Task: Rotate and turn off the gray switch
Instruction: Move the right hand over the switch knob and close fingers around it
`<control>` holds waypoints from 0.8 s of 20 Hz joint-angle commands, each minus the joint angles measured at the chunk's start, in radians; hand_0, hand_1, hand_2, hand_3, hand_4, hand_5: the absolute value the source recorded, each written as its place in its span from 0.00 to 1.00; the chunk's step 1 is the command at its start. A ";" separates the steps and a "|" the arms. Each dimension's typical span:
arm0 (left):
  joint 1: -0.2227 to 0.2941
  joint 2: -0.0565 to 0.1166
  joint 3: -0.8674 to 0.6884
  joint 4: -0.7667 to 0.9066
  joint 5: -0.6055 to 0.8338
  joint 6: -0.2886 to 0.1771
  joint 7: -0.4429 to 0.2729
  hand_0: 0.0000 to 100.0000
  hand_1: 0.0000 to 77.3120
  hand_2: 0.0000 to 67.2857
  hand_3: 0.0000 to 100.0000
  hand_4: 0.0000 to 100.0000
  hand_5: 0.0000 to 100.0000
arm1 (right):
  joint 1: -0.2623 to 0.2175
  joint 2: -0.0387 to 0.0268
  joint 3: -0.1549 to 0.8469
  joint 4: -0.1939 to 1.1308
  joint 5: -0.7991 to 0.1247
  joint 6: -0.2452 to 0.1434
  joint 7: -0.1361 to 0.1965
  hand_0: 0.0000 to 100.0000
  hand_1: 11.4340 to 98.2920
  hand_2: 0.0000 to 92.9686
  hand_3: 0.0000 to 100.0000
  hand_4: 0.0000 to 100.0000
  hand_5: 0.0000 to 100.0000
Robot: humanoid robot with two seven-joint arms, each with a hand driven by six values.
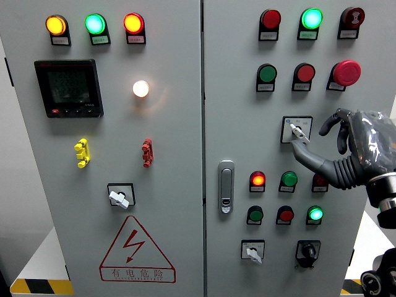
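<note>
The gray rotary switch [297, 130] sits on a white square plate on the right door of the cabinet, its knob pointing down and slightly right. My right hand [311, 137], gray-black under a clear cover, comes in from the right edge at the switch's height. Its thumb [303, 150] stretches left, and the tip touches the lower end of the knob. The index finger [327, 122] is curled just right of the plate, apart from the knob. Nothing is gripped between thumb and fingers. The left hand does not show.
Around the switch are red and green push buttons and lit lamps, with a red mushroom button [346, 72] up right. A door handle [226, 185] is left of it. More gray switches [119, 197] [252, 252] and a black switch [307, 252] sit lower.
</note>
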 commanded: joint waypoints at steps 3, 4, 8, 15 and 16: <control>0.000 0.000 0.000 0.000 0.001 0.000 0.000 0.88 0.00 0.20 0.19 0.08 0.11 | 0.017 0.0001 -0.009 -0.034 0.000 -0.010 0.000 0.00 0.29 0.71 1.00 1.00 1.00; 0.000 0.000 0.000 0.000 -0.001 0.000 0.000 0.88 0.00 0.20 0.19 0.08 0.11 | 0.022 0.0001 -0.012 -0.037 0.000 -0.010 -0.002 0.00 0.29 0.71 1.00 1.00 1.00; 0.000 0.000 0.000 0.000 -0.001 0.000 0.000 0.88 0.00 0.20 0.19 0.08 0.11 | 0.025 0.0001 -0.019 -0.048 0.000 -0.012 -0.009 0.00 0.29 0.72 1.00 1.00 1.00; 0.000 0.000 0.000 0.000 0.001 0.000 0.000 0.88 0.00 0.20 0.19 0.08 0.11 | 0.032 0.0001 -0.026 -0.071 0.000 -0.018 -0.011 0.00 0.29 0.72 1.00 1.00 1.00; 0.000 0.000 0.000 0.000 0.001 0.000 0.000 0.88 0.00 0.20 0.19 0.08 0.11 | 0.032 0.0001 -0.026 -0.077 0.000 -0.021 -0.011 0.00 0.29 0.72 1.00 1.00 1.00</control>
